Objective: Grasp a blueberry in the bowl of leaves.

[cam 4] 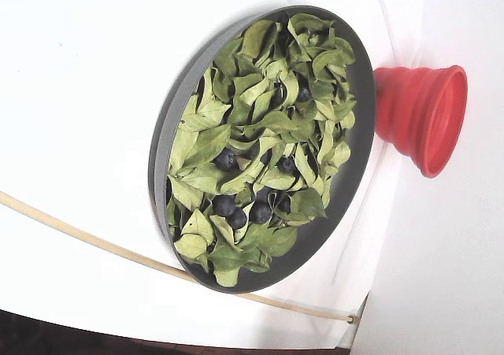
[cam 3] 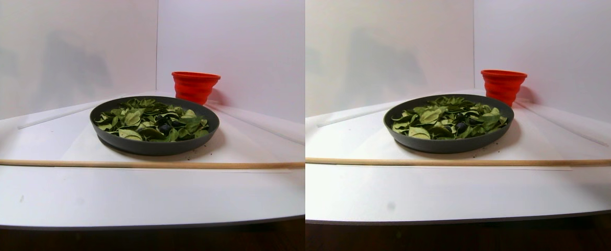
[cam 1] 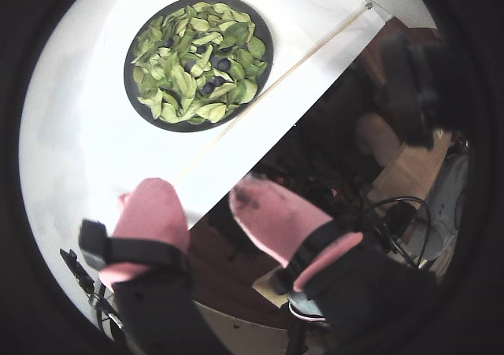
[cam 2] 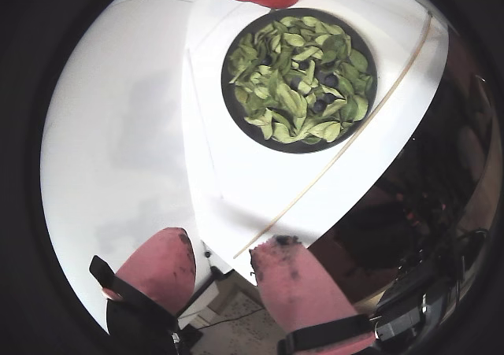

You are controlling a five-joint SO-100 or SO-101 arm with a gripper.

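My jaws (cam 2: 223, 253) hang apart and empty, back over the near edge of the counter (cam 2: 118, 150), well short of the bowl (cam 2: 236, 107). I judge the reach has not begun: I sit high and withdrawn so the whole dish lies in sight for choosing a berry. The bowl stands on the white counter just behind a thin wooden stick (cam 3: 127, 164), with a red cup (cam 4: 421, 115) right beside its far rim. The leaves (cam 4: 260, 134) fill the dish and half bury the fruit, which makes the pick awkward. A blueberry (cam 4: 224, 205) and several others show plainly in the fixed view, clustered toward the stick side. In both wrist views they are only small dark specks among the green, and in the stereo pair view the low angle hides nearly all of them behind leaves. Only the wrist views show my pink pads (cam 1: 150, 213), smudged dark at the tips
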